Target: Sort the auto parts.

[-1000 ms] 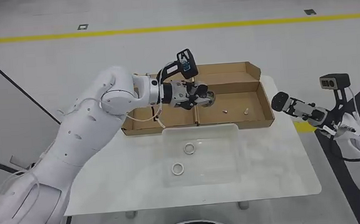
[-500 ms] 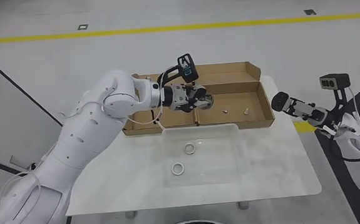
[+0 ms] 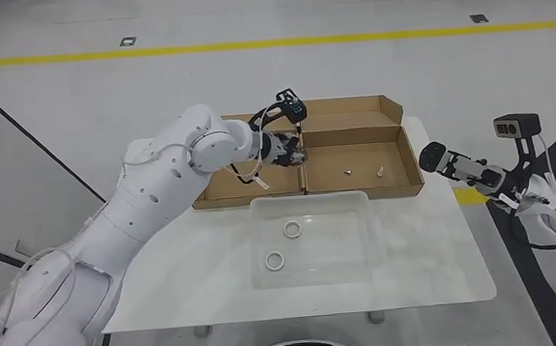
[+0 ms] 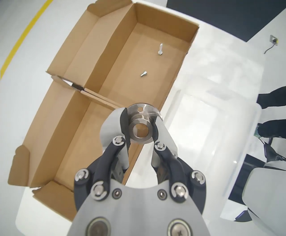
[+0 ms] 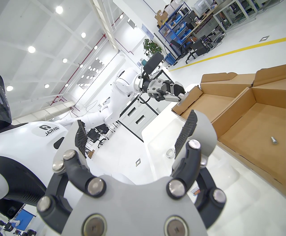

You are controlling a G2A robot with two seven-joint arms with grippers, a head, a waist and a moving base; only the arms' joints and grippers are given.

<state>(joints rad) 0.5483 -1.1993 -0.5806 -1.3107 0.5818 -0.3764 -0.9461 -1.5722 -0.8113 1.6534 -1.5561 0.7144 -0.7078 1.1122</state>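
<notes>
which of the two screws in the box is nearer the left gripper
The shorter screw, lying nearer the cardboard divider and so closest to the left gripper; the longer screw lies farther off in the same compartment.

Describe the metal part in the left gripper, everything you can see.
The flanged bushing is bright machined metal, steel by the look. It is a short round collar with a central bore, backed by a wider, thin flange with one small hole near the rim. It looks clean and undamaged. The left gripper has its jaws shut on the collar's sides, with the bore facing the wrist camera and the flange farther off. Nothing else touches it. It hangs above the cardboard box, near the divider.
</notes>
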